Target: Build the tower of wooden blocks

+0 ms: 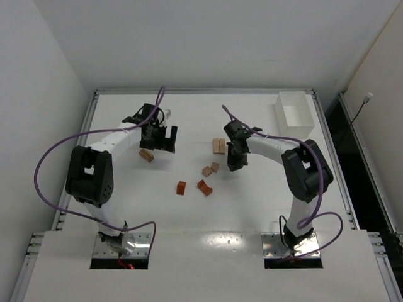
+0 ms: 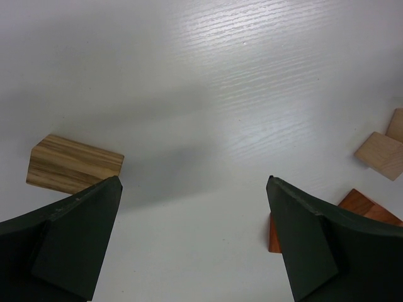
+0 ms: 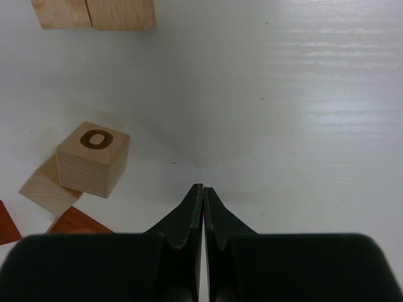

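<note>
Wood block tower pieces [image 1: 206, 171] are being shown from above scattered, none stacked yet. At the left wrist, the left gripper [image 2: 195, 239] is being held spread beside a tan block [image 2: 74, 163], probably for grasping. At the right wrist, the right gripper [image 3: 203, 195] is being held pressed together, empty, near a lettered cube [image 3: 93, 157].

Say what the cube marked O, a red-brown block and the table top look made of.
The pale tan cube marked O looks like unfinished light wood: fine grain lines show. The reddish-brown flat block is probably stained wood, smooth. The white table top seems painted or laminated board, slightly glossy, with wood-grain texture.
</note>
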